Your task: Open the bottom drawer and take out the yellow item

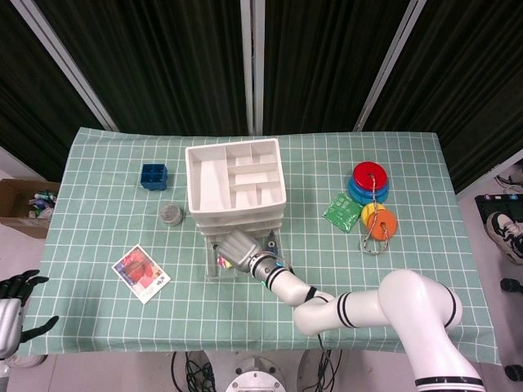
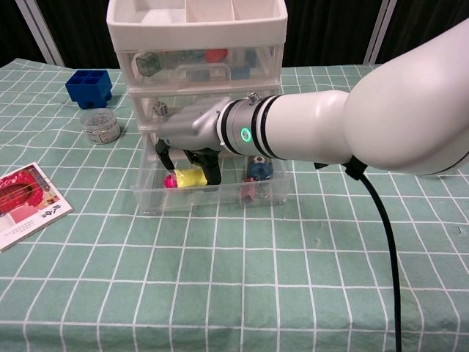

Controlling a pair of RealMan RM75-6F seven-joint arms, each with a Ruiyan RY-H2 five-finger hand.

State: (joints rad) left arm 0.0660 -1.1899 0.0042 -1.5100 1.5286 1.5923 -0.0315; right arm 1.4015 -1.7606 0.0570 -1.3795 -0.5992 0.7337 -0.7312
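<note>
The white drawer unit (image 1: pixel 235 175) stands mid-table, and its clear bottom drawer (image 2: pixel 212 198) is pulled out toward me. Inside at the left lies the yellow item (image 2: pixel 189 177), beside a pink ball (image 2: pixel 170 180). My right hand (image 2: pixel 192 136) reaches down into the drawer, its dark fingers closed on either side of the yellow item and pinching it. From above, the right hand (image 1: pixel 238 246) covers most of the drawer. My left hand (image 1: pixel 12 306) hangs off the table's near left corner, fingers spread, holding nothing.
The drawer's right part holds a blue item (image 2: pixel 259 167) and a pink piece (image 2: pixel 248 190). A blue box (image 2: pixel 89 86), a small jar (image 2: pixel 100 125) and a card (image 2: pixel 26 194) lie to the left. Coloured rings (image 1: pixel 372 196) and a green packet (image 1: pixel 342 211) lie right.
</note>
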